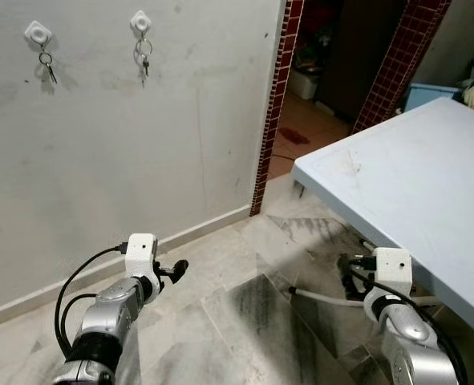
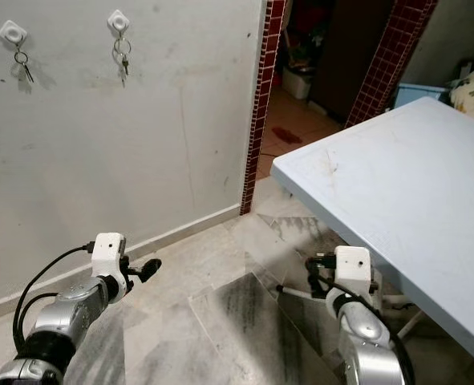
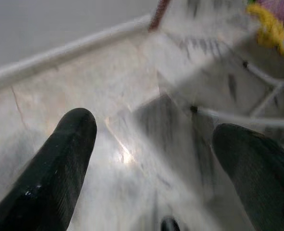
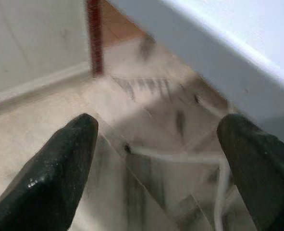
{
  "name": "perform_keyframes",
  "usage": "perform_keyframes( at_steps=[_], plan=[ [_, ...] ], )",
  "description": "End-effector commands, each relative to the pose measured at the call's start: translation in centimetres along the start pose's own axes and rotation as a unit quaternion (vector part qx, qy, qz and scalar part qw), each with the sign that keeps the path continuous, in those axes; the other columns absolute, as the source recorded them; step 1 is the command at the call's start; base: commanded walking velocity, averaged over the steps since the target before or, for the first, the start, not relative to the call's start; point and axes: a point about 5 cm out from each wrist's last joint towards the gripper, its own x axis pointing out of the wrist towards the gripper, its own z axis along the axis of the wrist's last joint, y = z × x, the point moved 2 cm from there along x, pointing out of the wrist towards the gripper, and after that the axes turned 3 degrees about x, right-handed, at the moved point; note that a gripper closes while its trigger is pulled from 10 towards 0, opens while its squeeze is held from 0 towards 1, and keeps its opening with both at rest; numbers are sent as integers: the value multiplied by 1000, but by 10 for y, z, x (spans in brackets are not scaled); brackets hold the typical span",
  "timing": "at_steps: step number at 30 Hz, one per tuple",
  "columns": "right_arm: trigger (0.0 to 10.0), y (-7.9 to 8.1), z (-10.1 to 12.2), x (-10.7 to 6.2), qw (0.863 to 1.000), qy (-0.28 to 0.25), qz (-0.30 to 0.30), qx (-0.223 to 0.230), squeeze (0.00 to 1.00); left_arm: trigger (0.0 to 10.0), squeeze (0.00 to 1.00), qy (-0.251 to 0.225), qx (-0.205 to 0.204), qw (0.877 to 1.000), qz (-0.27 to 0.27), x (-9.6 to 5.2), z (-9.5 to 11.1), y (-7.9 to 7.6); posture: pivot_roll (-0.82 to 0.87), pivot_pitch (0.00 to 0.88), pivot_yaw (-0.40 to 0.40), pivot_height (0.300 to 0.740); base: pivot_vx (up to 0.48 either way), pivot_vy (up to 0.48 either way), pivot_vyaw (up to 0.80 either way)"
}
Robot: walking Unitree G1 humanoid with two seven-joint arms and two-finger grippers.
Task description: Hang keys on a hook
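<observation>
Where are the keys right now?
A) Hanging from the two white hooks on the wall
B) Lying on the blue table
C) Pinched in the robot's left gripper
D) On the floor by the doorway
A: one bunch of keys dangles under the left hook and another under the right hook, while both grippers are open and hold nothing.

Both hands low, fingers apart.

place: home, lived-in room | wall: scuffed plaster, two white hooks holding keys, up and ahead of left tool | floor: marble tile | table: pale blue, beside right tool | doorway: red-tiled frame
</observation>
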Motion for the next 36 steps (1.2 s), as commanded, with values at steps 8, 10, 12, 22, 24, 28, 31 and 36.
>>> perform_keyframes(
  at_steps=[8, 10, 12, 22, 24, 28, 31, 36],
  plan=[
    [10000, -31, -55, -1, 996, 82, -36, 21, 0, 10000, 0, 73, 35, 996, 32, -3, -41, 15, 36, 0, -75, 740, 0, 0, -683],
    [10000, -33, -66, -2, 994, 96, -36, 26, 0, 10000, 0, 90, 47, 994, 32, -4, -53, 14, 35, 0, -76, 740, 0, 0, -672],
    [10000, -33, -78, -3, 992, 117, -39, 38, 0, 10000, 0, 100, 47, 993, 34, -5, -61, 13, 30, 0, -74, 740, 0, 0, -656],
    [10000, -41, -125, -17, 969, 181, -93, 139, 0, 10000, 0, 161, 77, 982, 58, -17, -104, 19, 33, 0, -70, 740, 0, 0, -176],
    [10000, -43, -139, -24, 961, 214, -112, 133, 0, 10000, 0, 171, 80, 980, 69, -20, -111, 20, 32, 0, -65, 740, 0, 0, 0],
    [10000, -45, -152, -32, 954, 253, -122, 103, 0, 10000, 0, 181, 99, 976, 73, -20, -116, 18, 36, 0, -64, 740, 0, 0, -588],
    [10000, -44, -155, -33, 955, 263, -111, 77, 0, 10000, 0, 182, 111, 975, 67, -19, -118, 13, 46, 0, -64, 740, 0, 0, -788],
    [10000, -37, -151, -28, 960, 263, -89, 45, 0, 10000, 0, 181, 117, 975, 60, -16, -124, 1, 50, 0, -64, 740, 0, 0, -781]
  ],
)
